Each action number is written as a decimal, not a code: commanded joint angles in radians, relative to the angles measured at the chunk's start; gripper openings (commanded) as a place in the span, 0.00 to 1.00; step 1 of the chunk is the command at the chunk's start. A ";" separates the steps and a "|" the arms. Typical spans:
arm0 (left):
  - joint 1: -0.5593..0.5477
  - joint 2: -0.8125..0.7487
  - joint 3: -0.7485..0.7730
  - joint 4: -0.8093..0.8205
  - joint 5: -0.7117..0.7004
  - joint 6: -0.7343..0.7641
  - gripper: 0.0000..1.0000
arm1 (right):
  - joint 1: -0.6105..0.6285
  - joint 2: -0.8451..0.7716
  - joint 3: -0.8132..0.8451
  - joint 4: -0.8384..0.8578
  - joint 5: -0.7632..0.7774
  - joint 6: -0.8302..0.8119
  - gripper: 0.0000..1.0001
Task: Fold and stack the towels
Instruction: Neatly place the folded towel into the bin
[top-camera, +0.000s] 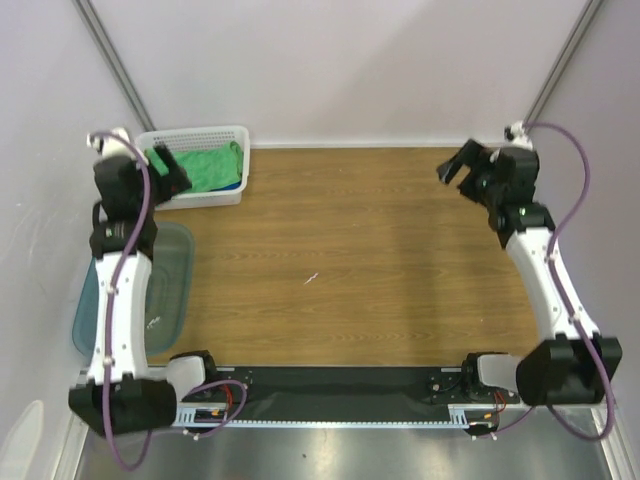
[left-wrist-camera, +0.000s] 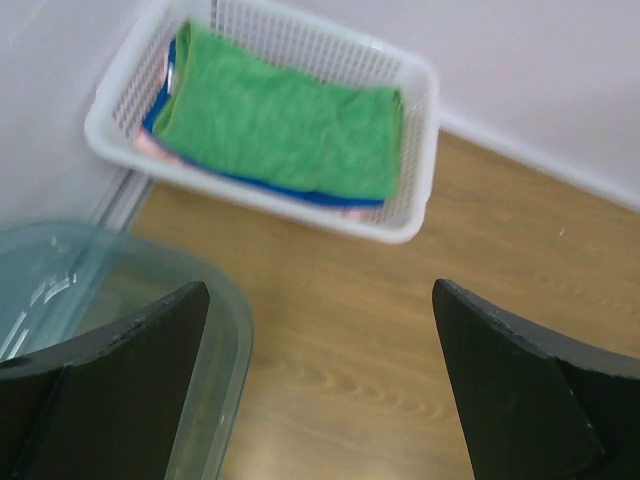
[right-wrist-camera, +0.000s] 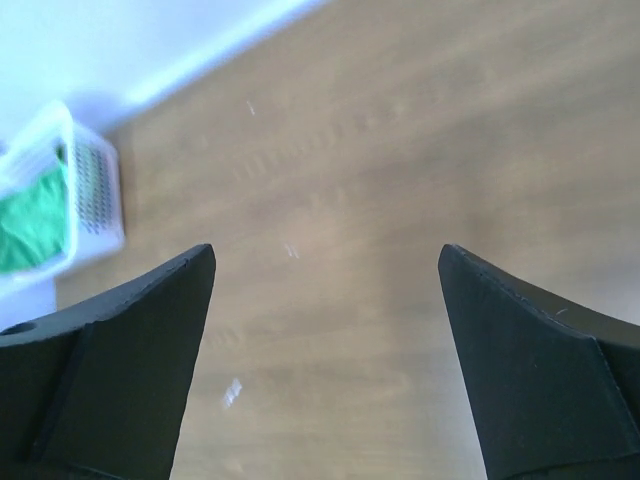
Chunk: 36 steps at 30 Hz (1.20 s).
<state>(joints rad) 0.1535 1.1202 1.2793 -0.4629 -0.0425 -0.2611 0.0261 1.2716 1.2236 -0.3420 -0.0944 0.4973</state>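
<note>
Towels (left-wrist-camera: 280, 125) sit stacked in the basket (left-wrist-camera: 420, 170); left tool (left-wrist-camera: 320, 288) and right tool (right-wrist-camera: 325, 250) gape empty.

Ahead of left gripper (left-wrist-camera: 320, 300), green towel (left-wrist-camera: 285, 125) hiding blue towel (left-wrist-camera: 297, 189) and pink towel (left-wrist-camera: 158, 148), only edges showing; tub (left-wrist-camera: 70, 270) running off frame.

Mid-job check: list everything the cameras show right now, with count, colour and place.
table: one, wood brown, under everything
basket: one, white perforated, table's far left corner
green towel: one, bright green, top of the stack in the basket
blue towel: one, royal blue, under the green one, only edges show
pink towel: one, pale pink, bottom of the stack, only edges show
tub: one, translucent teal, table's left edge, nearer than the basket
left gripper: one, black, open and holding nothing, raised near the basket
right gripper: one, black, open and holding nothing, over the table's far right
</note>
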 joint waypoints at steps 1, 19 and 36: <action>0.003 -0.158 -0.197 0.038 -0.022 0.002 1.00 | 0.001 -0.096 -0.198 0.079 0.001 0.007 1.00; 0.001 -0.766 -0.761 0.125 0.062 0.103 1.00 | 0.001 -0.517 -0.740 0.138 0.070 0.155 1.00; 0.001 -0.850 -0.779 0.104 0.101 0.085 1.00 | 0.003 -0.604 -0.707 0.097 0.059 0.092 1.00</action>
<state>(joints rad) 0.1566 0.2848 0.5026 -0.3771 0.0380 -0.1902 0.0288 0.6868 0.4755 -0.2577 -0.0422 0.6098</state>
